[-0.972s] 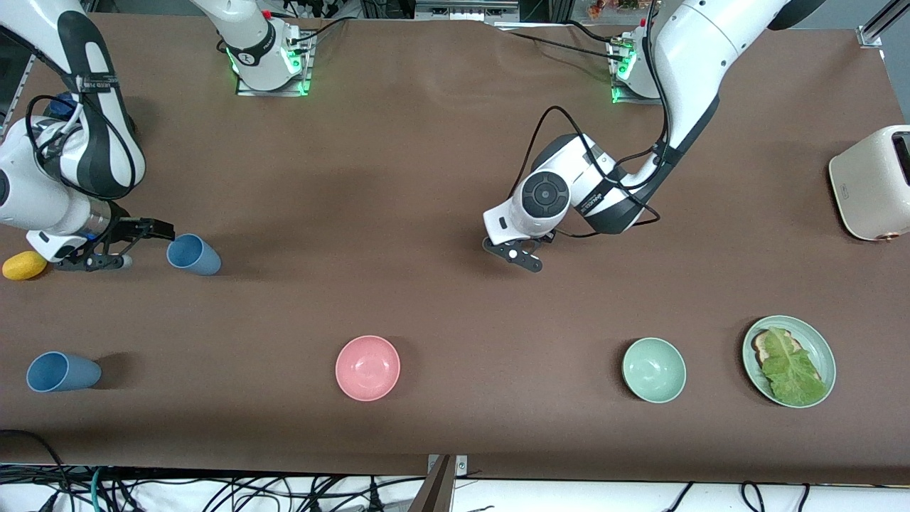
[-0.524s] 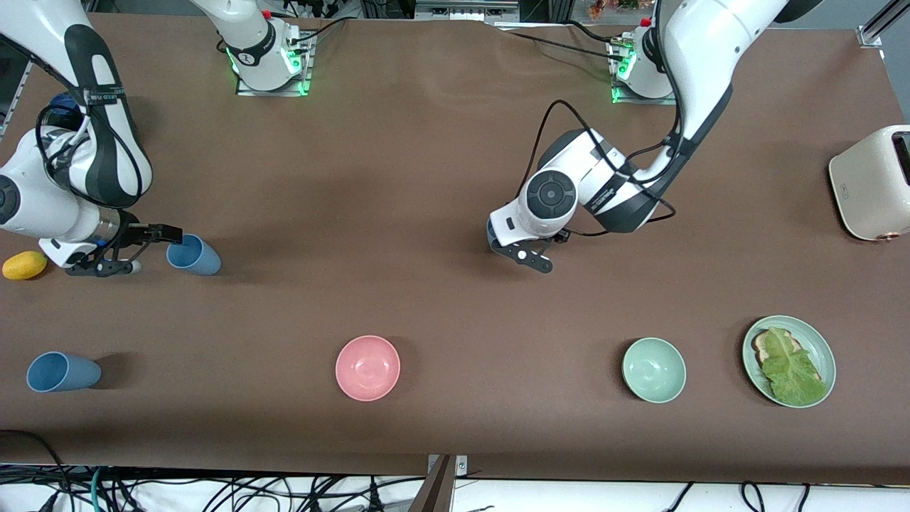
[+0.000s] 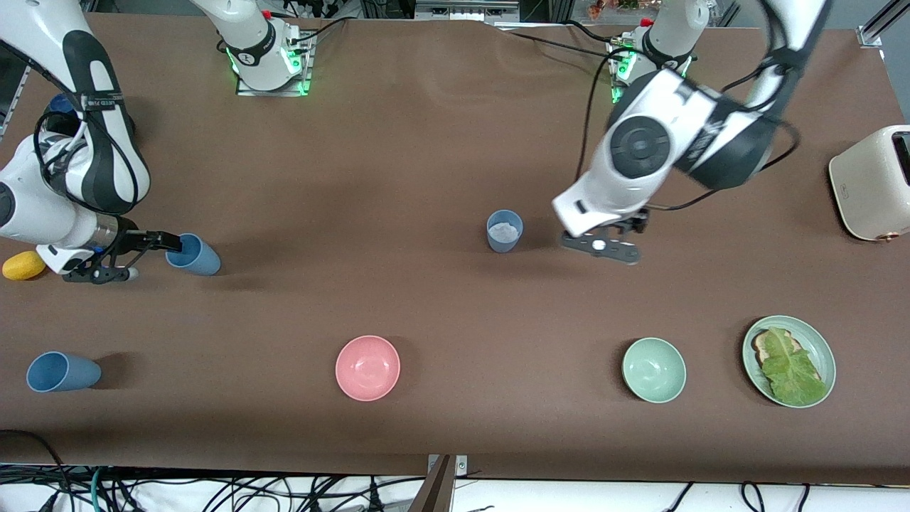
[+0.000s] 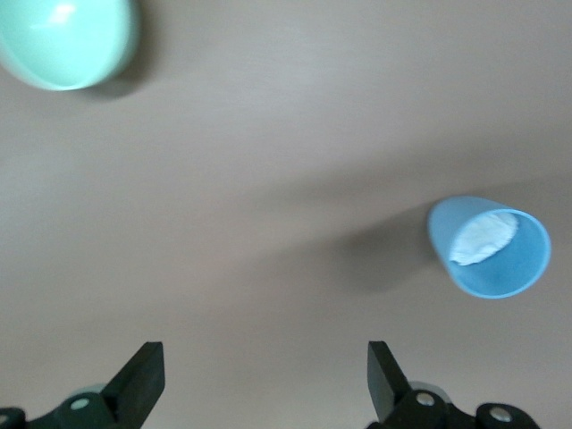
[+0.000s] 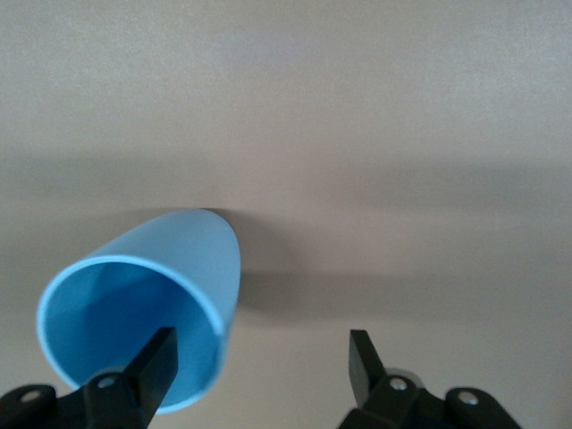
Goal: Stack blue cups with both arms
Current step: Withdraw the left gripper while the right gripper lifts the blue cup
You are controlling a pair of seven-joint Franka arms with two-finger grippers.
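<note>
Desk [image 3: 441, 171]: brown matte cover, cables hanging off the near edge.

Near row: blue cup [image 3: 60, 372], pink bowl [image 3: 367, 368], mint bowl [image 3: 653, 370], plate [image 3: 819, 341].

Mid-desk: second cup [image 3: 504, 230] upright. Left pincer [image 3: 601, 247] at its 3 o'clock, spread, empty.

Third cup [image 3: 193, 254] sits at the right arm's end; right pincer [image 3: 131, 256] is spread, one finger [image 5: 152, 366] at the rim.

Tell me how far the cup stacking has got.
No stack yet: three blue cups stand apart. The left hand, open, is beside the middle cup. The right hand, open, has one finger over another cup's rim. The third cup is untouched.
</note>
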